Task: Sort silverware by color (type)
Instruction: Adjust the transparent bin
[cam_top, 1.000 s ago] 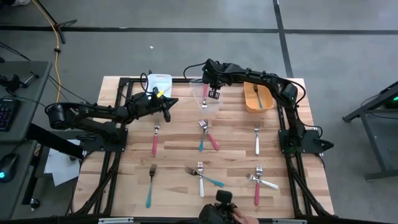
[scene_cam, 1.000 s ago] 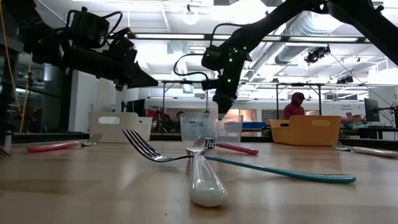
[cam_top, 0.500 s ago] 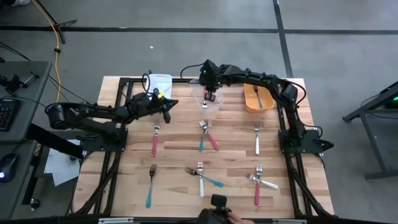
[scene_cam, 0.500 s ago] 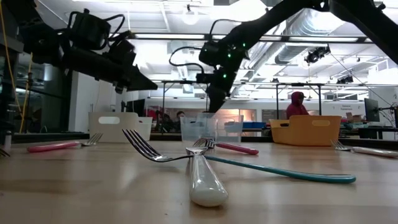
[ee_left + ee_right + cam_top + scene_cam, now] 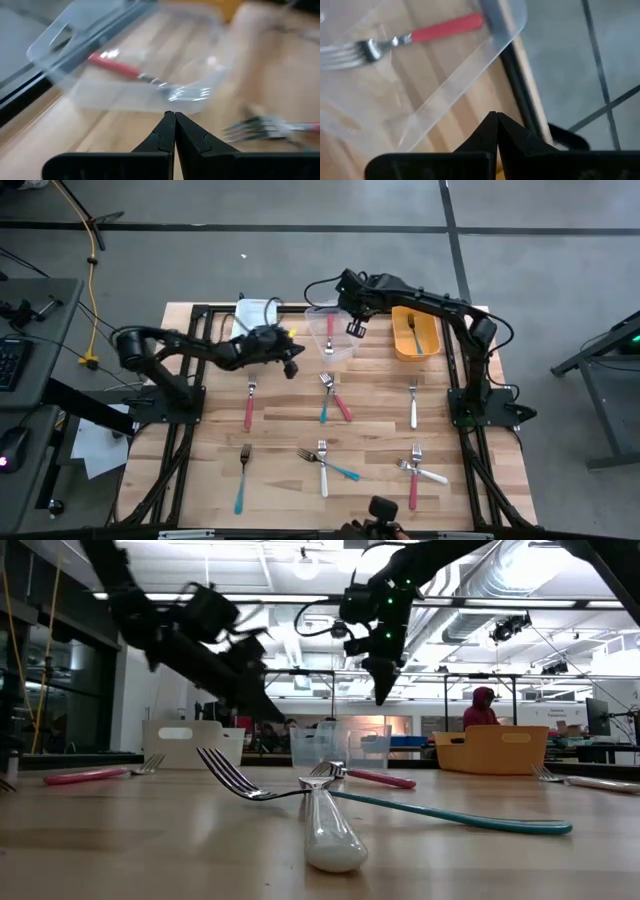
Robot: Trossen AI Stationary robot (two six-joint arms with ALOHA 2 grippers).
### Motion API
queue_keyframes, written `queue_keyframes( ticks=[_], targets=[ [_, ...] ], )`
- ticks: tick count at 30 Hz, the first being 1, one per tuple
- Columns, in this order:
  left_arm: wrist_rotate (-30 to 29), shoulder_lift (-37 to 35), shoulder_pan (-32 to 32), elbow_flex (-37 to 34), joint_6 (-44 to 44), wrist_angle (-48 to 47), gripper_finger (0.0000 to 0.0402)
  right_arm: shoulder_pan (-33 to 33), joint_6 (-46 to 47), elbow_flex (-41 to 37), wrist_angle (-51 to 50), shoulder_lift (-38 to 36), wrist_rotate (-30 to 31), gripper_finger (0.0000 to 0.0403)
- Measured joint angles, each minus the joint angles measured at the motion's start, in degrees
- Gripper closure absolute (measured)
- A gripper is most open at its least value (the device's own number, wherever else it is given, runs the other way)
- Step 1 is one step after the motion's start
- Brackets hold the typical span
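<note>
1. Under the right pincer (image 5: 355, 328), the clear bin (image 5: 318, 315) holds one red fork (image 5: 329, 332) (the right wrist view shows the same fork through the bin wall). Right pincer hangs above the bin's edge nearest the orange bin, fingers clenched together with nothing between them.
2. Just beyond that pincer, the orange bin (image 5: 428, 345) holds one fork (image 5: 411, 331); handle colour is teal.
3. Left pincer (image 5: 290, 368) sits beside the clear bin's other side, over bare table (image 5: 280, 415), fingers pressed tip to tip and empty. White bin (image 5: 247, 308) lies behind the left arm; contents hidden, can't tell.
4. So by my count two forks are binned for sure. Most of the job is left.
5. Still loose on the table, starting nearest the left pincer:
   - red fork (image 5: 248, 404) just below it, lying alone
   - teal fork (image 5: 325, 404) and red fork (image 5: 340, 402) with heads touching, between the two pincers' reach
   - white fork (image 5: 413, 405) on the right arm's side
   - teal fork (image 5: 241, 481) far from both pincers, near the front edge
   - white fork (image 5: 322, 470) crossed by a teal fork (image 5: 331, 466) (this is the pair filling the low view)
   - red fork (image 5: 413, 480) crossed by a white fork (image 5: 424, 473), front right
6. Judgement: nine left, three of each colour. Crossed pairs will likely need separating before a clean pick; the lone red one by the left pincer looks like the easiest next grab.
</note>
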Motion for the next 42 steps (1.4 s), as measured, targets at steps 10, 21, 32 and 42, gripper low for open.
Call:
queue_keyframes(
  ticks=[10, 21, 32, 42],
  targets=[
    [-7.56, 8.90, 2.81, 8.26, -3.26, -6.77, 0.0401, -2.26, -0.17, -22.64, 18.22, -6.72, -1.97, 0.0402],
    [-7.54, 14.03, 6.14, 14.78, -4.44, -6.48, 0.0401, -1.90, 5.16, -37.96, 33.08, -13.57, -14.59, 0.0403],
    [-7.56, 14.75, 9.51, 15.75, -3.03, -6.54, 0.0401, 2.90, 9.11, -40.37, 39.84, -13.62, -18.44, 0.0403],
    [-3.31, 14.75, 11.74, 15.75, -2.97, -4.05, 0.0401, 6.42, 12.17, -40.37, 43.08, -13.62, -18.76, 0.0403]
  ],
)
